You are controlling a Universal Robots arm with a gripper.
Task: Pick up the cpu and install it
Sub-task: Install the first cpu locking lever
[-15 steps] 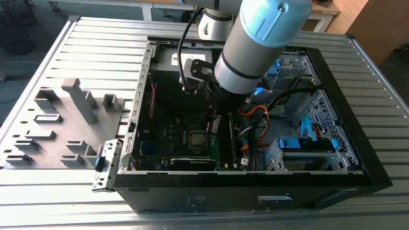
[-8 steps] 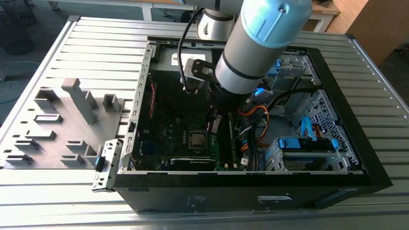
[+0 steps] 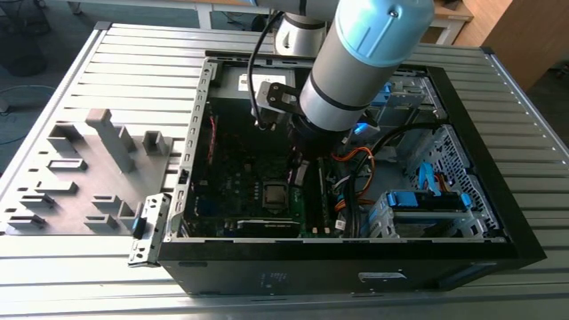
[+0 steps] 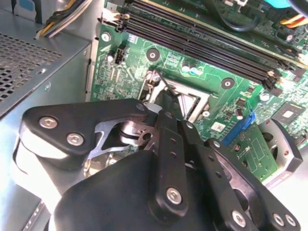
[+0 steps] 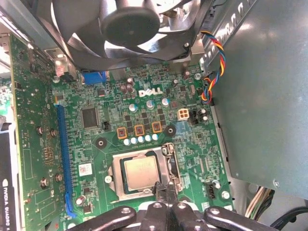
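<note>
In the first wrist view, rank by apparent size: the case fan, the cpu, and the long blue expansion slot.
1. Case fan, largest, though nearest the camera.
2. Cpu in its socket.
3. Blue expansion slot: longer than the cpu but very narrow, so these two are unsure.

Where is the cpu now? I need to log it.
The cpu sits in the motherboard socket in the first wrist view, just beyond the gripper; the exterior view shows it mid-case.

Silvery-grey cpu point(image 5: 140, 172) on green motherboard point(image 5: 110, 130); black end effector point(image 5: 164, 192), blue slot point(image 5: 62, 154)
</note>
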